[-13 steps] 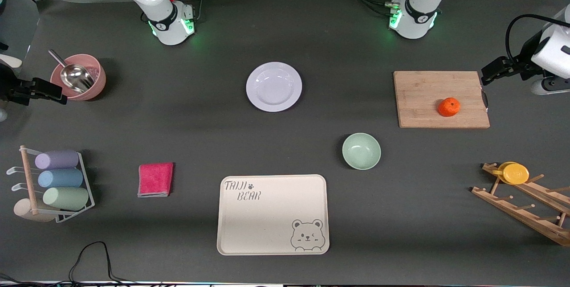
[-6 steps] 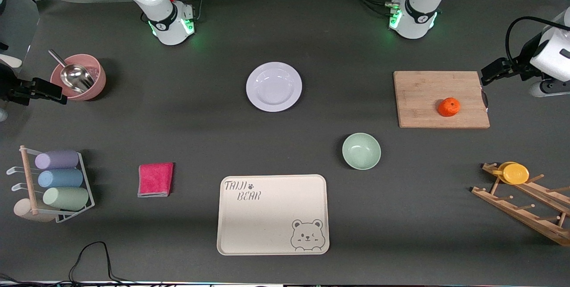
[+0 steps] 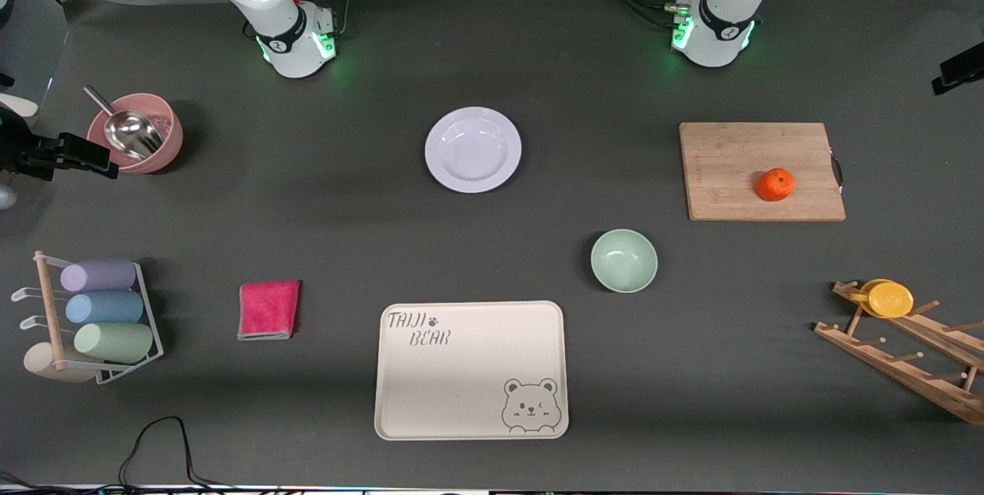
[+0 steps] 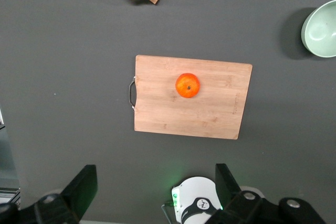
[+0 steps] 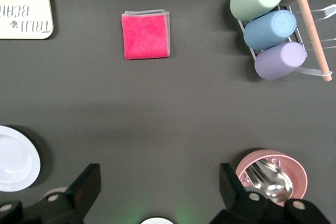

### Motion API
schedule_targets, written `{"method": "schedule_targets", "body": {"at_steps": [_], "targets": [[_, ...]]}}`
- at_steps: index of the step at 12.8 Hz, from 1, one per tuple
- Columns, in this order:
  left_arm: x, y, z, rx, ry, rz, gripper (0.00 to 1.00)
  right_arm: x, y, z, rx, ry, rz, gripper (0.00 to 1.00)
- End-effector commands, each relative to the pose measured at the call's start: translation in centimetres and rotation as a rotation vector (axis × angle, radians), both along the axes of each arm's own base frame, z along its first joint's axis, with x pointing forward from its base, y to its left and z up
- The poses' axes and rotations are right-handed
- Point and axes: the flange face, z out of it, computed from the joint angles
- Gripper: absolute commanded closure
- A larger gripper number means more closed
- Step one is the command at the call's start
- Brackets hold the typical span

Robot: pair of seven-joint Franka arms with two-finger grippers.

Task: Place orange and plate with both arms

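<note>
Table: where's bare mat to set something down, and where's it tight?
Widest bare mat lies between the plate and the pink bowl, down to the pink cloth. Another patch sits between the cutting board and the wooden rack. The cream tray holds nothing. Tightest: the green bowl between tray and board, and around the cup rack.

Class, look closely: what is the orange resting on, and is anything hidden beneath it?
The orange sits on the wooden cutting board, which lies flat on the dark table. Nothing else is on the board. The patch of board directly under the orange is covered, so it cannot be seen.
</note>
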Motion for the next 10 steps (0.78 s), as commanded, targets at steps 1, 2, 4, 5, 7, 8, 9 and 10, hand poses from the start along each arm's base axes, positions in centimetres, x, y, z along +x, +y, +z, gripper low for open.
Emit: {"method": "schedule_targets", "body": {"at_steps": [1,2,4,5,7,8,9,10], "targets": [[-0.9,-1.0,-0.3,0.003,0.022,-0.027,0.00,-6.0,1.6,1.5,0.037,-0.035,-0.021,0.00],[-1.1,-1.1,-1.6,0.001,0.031,-0.027,0.00,-8.1,2.3,1.8,0.042,-0.051,-0.033,0.00],[-2.8,-1.7,-5.7,0.003,-0.004,-0.026,0.00,-11.7,4.1,2.3,0.046,-0.070,-0.062,0.00],[-3.9,-2.0,-8.6,-0.004,-0.007,-0.017,0.00,-12.8,5.1,2.2,0.047,-0.073,-0.083,0.00],[-4.5,-2.3,-14.1,-0.009,-0.011,-0.025,0.00,-14.1,7.5,1.9,0.047,-0.080,-0.105,0.00],[-4.6,-2.4,-16.8,-0.008,-0.031,-0.028,0.00,-14.2,8.1,1.8,0.045,-0.078,-0.111,0.00],[-4.9,-2.6,-20.1,-0.009,-0.058,-0.031,0.00,-14.3,8.2,1.8,0.045,-0.079,-0.108,0.00],[-5.2,-2.9,-23.0,-0.003,-0.095,-0.015,0.00,-14.4,8.8,1.8,0.041,-0.079,-0.098,0.00]]}}
